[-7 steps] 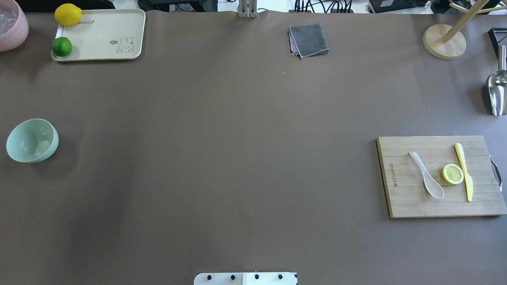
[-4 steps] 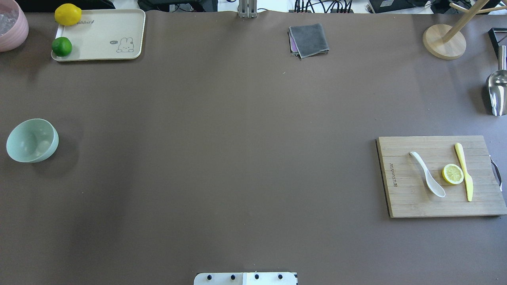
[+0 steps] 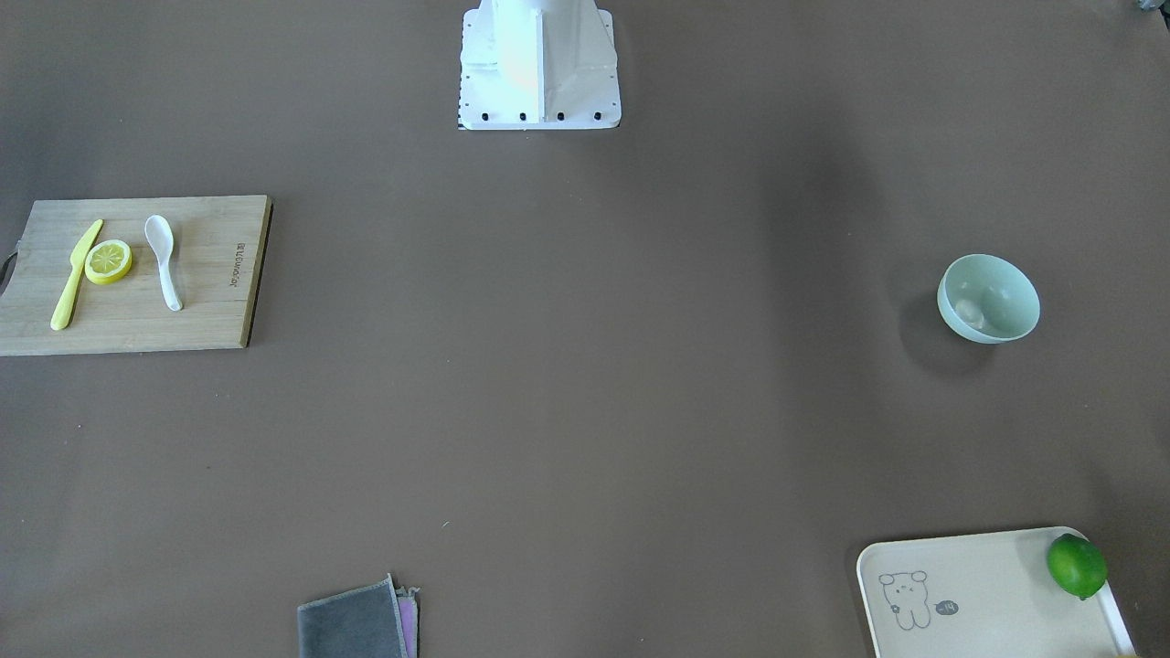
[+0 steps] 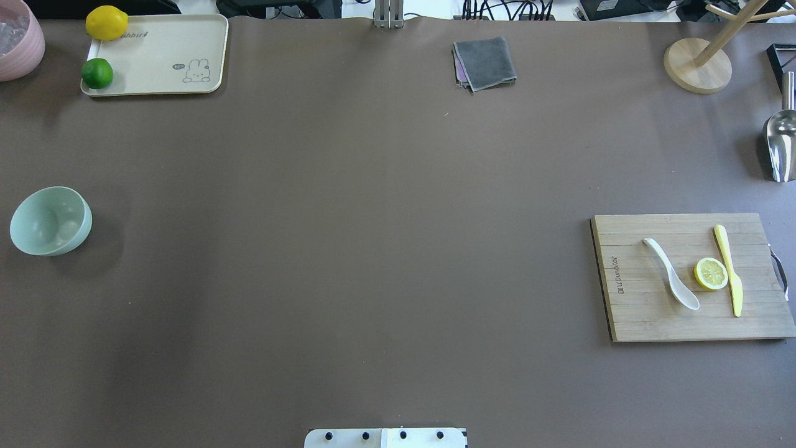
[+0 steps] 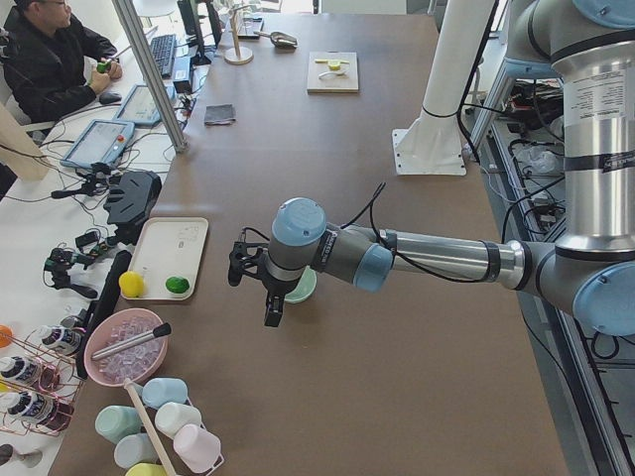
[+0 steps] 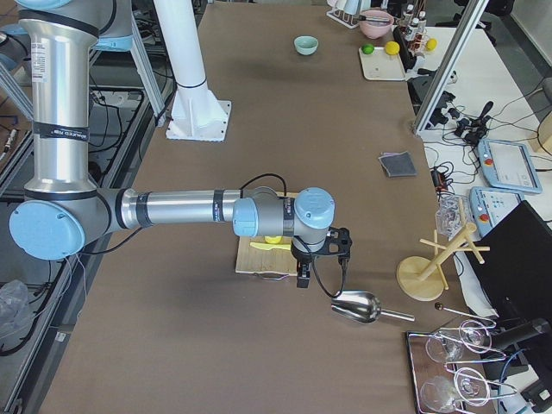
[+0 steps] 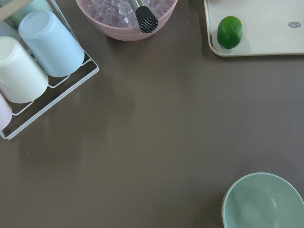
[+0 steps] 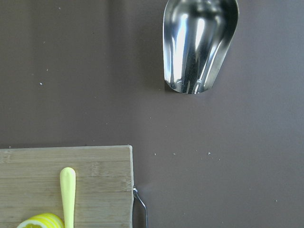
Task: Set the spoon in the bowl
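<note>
spoon (image 4: 671,274) lying flat on wooden cutting board (image 4: 628,311) at robot's right, just beside lemon slice (image 4: 711,273), well apart from bowl (image 4: 50,221) standing upright at far left of table (image 4: 373,249). left gripper (image 5: 271,313) hanging near bowl, right gripper (image 6: 301,278) near board's outer edge and metal scoop (image 8: 199,42); both open.

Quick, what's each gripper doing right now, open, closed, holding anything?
Left gripper: open, holding nothing.
Right gripper: open, holding nothing.
</note>
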Robot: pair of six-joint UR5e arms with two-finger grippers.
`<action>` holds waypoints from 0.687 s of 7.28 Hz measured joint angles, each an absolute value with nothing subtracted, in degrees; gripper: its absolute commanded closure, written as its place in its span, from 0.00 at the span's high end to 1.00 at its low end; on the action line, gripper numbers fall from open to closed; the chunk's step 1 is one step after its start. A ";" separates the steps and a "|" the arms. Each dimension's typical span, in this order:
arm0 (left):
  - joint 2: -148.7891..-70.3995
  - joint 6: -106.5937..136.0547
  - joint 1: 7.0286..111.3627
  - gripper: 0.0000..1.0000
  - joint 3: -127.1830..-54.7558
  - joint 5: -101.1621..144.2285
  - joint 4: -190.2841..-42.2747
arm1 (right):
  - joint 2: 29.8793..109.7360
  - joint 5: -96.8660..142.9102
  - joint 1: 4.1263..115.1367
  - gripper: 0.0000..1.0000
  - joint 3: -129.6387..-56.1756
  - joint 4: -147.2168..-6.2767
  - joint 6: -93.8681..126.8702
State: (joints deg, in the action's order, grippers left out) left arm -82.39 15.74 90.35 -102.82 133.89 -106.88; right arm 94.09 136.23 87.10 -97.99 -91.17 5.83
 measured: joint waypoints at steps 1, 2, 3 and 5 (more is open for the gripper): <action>-82.38 15.57 90.35 0.98 -102.62 133.91 -107.10 | 94.14 136.55 87.10 1.00 -97.98 -91.15 5.82; -82.37 15.43 90.35 0.98 -102.48 133.84 -107.18 | 94.18 137.37 87.11 1.00 -98.06 -91.15 5.84; -82.37 15.35 90.35 0.98 -102.45 133.83 -107.21 | 94.20 138.19 87.15 1.00 -98.17 -91.12 5.82; -82.52 15.24 90.35 0.98 -102.62 134.03 -107.21 | 94.11 138.68 87.13 1.00 -98.31 -91.07 6.02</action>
State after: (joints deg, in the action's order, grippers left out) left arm -82.52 15.24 90.35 -102.62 134.03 -107.21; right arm 94.11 138.68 87.13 -98.31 -91.07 6.02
